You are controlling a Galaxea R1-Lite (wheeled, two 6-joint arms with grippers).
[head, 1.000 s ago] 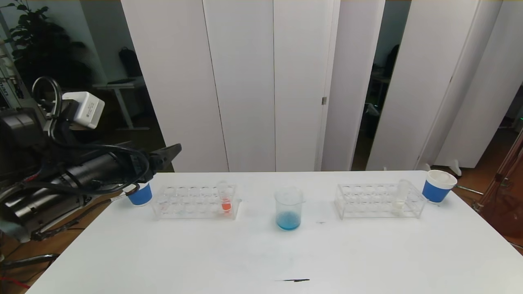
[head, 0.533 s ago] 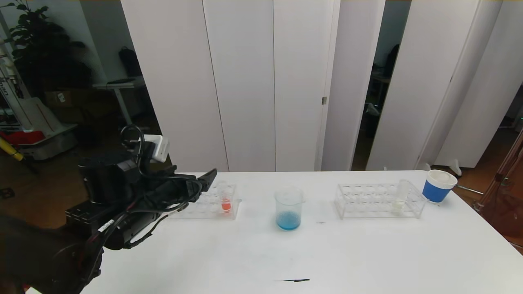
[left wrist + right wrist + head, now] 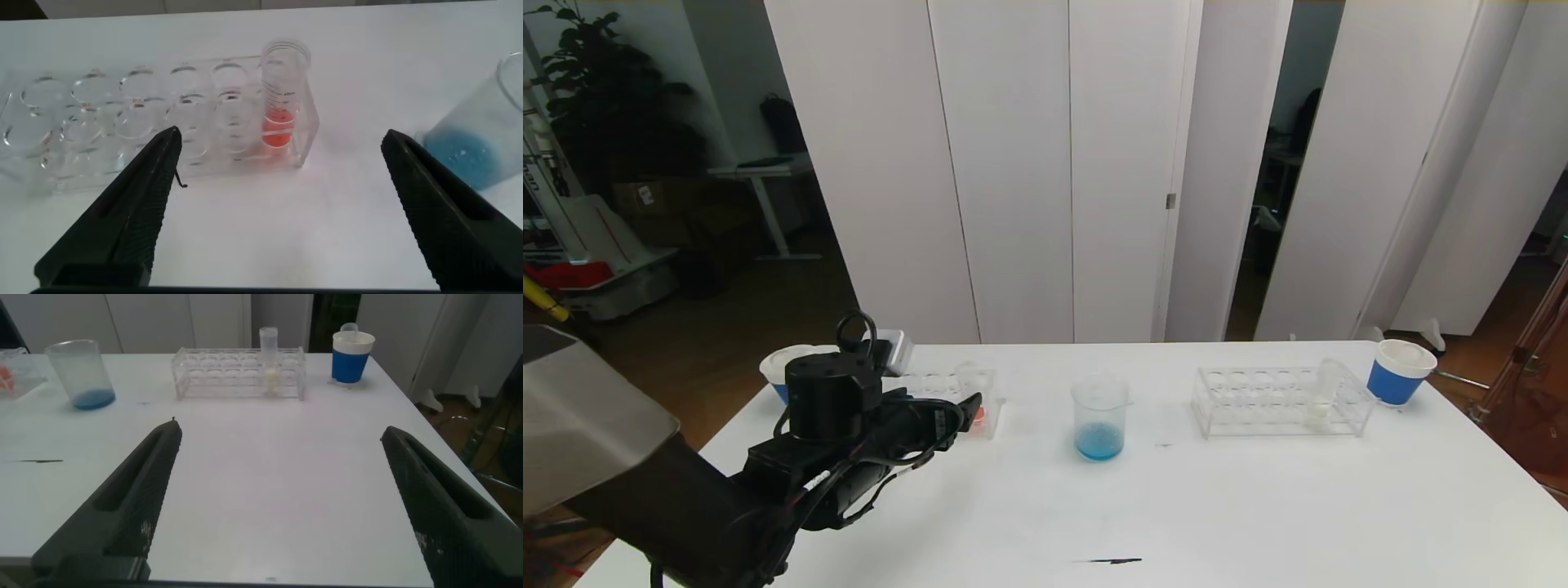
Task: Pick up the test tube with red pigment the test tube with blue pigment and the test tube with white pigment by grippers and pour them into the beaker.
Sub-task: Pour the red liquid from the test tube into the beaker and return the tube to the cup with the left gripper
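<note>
The left gripper (image 3: pixel 278 204), fingers apart, hovers before the red-pigment test tube (image 3: pixel 282 94) in its clear rack (image 3: pixel 122 122). The beaker (image 3: pixel 1100 418) holds blue pigment mid-counter (image 3: pixel 1094 506); the white-pigment test tube (image 3: pixel 1321 392) stands racked. The right gripper (image 3: pixel 278 506) gapes, empty

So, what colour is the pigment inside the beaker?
Bright blue, lying at the bottom of the beaker. The head view shows it best.

beaker (image 3: pixel 1100 417): upright, blue pigment inside | white-pigment tube (image 3: pixel 1324 390): upright in rack
</note>
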